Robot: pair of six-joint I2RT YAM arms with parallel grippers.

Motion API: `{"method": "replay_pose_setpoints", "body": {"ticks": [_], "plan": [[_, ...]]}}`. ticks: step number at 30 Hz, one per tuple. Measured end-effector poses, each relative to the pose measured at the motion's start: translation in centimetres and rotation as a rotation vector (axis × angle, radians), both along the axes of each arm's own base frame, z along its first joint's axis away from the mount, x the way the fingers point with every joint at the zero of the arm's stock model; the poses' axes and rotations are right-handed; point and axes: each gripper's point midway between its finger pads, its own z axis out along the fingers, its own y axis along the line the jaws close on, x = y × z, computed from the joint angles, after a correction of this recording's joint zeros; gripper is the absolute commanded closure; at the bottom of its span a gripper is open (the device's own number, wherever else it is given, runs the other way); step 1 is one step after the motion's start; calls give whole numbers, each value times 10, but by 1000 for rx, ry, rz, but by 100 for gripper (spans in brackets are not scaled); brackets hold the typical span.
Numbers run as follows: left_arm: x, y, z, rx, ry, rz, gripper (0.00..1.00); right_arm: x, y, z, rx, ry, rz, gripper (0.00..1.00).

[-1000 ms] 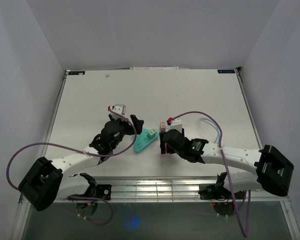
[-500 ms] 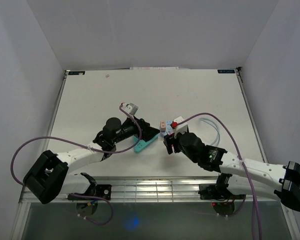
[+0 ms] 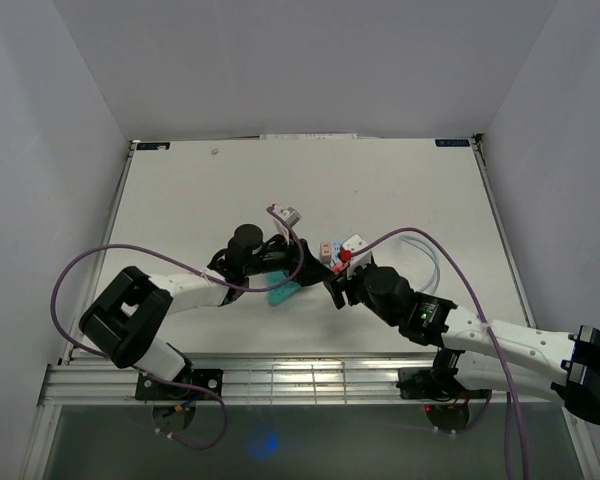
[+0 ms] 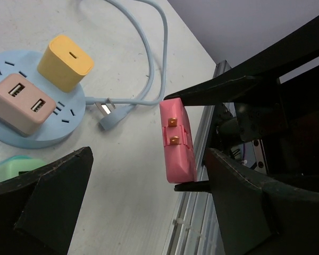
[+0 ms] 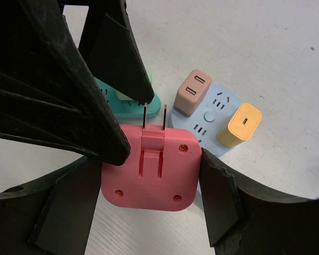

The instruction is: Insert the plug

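Risks bending the 2 prongs [image 5: 165, 117] against the open, empty left fingers [image 4: 48, 196] close by, with the pink plug [image 5: 151, 164] clamped mid-frame in the right fingers [image 5: 69, 207], short of the round strip [image 5: 189, 121].

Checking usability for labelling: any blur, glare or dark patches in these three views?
Top external: even soft light, sharp, a faint blue glow at the near edge. Left wrist: pink plug crisp, left tool's fingers dark and soft. Right wrist: plug sharp, right tool's fingers almost black, detail lost; no glare.
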Motion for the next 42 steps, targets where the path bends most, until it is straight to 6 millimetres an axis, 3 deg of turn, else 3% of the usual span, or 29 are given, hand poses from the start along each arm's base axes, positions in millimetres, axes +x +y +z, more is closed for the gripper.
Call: {"method": "replay_pose_setpoints", "body": {"ticks": [6,16,17,20,23,24,36,37,38,42], "plan": [[-3,-6,-5,1,35,-36,8,-4,7,4,8,-15,42,37],[-9,-13,-13,4,87,-92,33,-9,15,1,-4,-25,76,37],[-10,-13,-12,2,88,-97,42,-10,15,1,-8,-25,77,37],[-14,-16,-7,-12,84,-123,57,-10,15,-1,-19,-27,79,36],[-18,-19,-3,-29,89,-146,84,-9,14,-2,-30,-33,76,35],[-18,-19,-2,-33,104,-142,100,-8,13,-2,-39,-41,71,35],[-20,-22,-2,-69,149,-165,100,-5,11,-4,-46,-62,54,34],[-20,-22,-1,-71,150,-167,97,-5,11,-4,-44,-64,51,34],[-20,-22,-1,-73,152,-168,79,-4,11,-3,-42,-65,51,34],[-20,-23,-2,-72,151,-178,60,-5,10,-3,-42,-63,48,34]]}}
